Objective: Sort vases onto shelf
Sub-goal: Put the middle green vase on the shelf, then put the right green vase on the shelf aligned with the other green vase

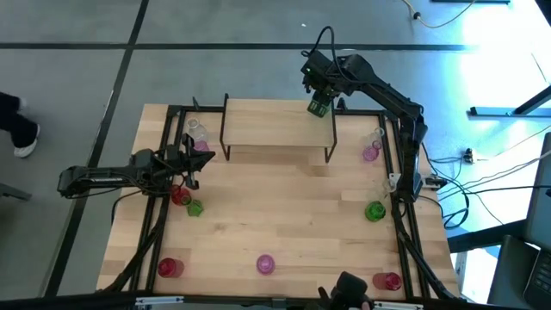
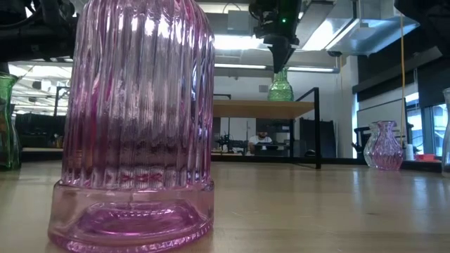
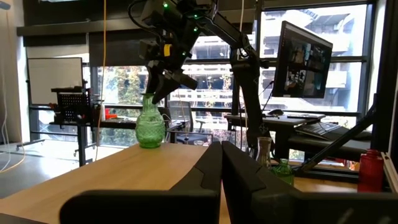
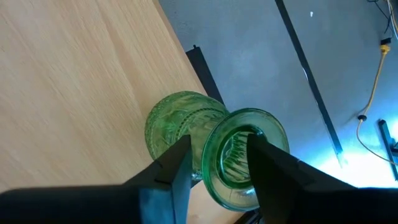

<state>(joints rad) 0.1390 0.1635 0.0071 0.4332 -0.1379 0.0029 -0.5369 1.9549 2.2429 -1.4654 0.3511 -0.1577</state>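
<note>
Green vase (image 4: 186, 134) was ribbed translucent glass, bulbous body, narrow neck, flared round mouth; it stood upright on the shelf (image 1: 275, 125) at the far right corner, near the edge; right gripper (image 1: 320, 102) was directly above it, fingers (image 4: 171, 171) apart, one outside the rim and the other over the mouth opening; the right wrist view showed a gap on at least 1 side, so I could not tell whether either pad touched the glass; low view showed the gripper (image 2: 280, 60) hanging over the mouth of the vase (image 2: 280, 87), base flat on the board (image 2: 264, 109).

Left wrist view confirmed it: same vase (image 3: 150, 124) on the board's corner, the other arm's gripper (image 3: 163, 87) at the mouth.

Left gripper (image 1: 191, 164) sat over the table's left side, well apart from the shelf; its fingers (image 3: 208, 171) were pressed together, nothing between them.

Other vases stayed on the table (image 1: 284, 215): clear 1 (image 1: 196, 129) and pink 1 (image 1: 203, 146) by the left frame; red (image 1: 180, 195) and green (image 1: 195, 207) just beside the left gripper; pink (image 1: 371, 153) and green (image 1: 374, 211) on the right side; red (image 1: 169, 268), pink (image 1: 265, 263) and pink-red (image 1: 389, 281) along the near edge; the near-edge pink 1 (image 2: 137, 126) filled the low view, ribbed dome on a thick foot.
</note>
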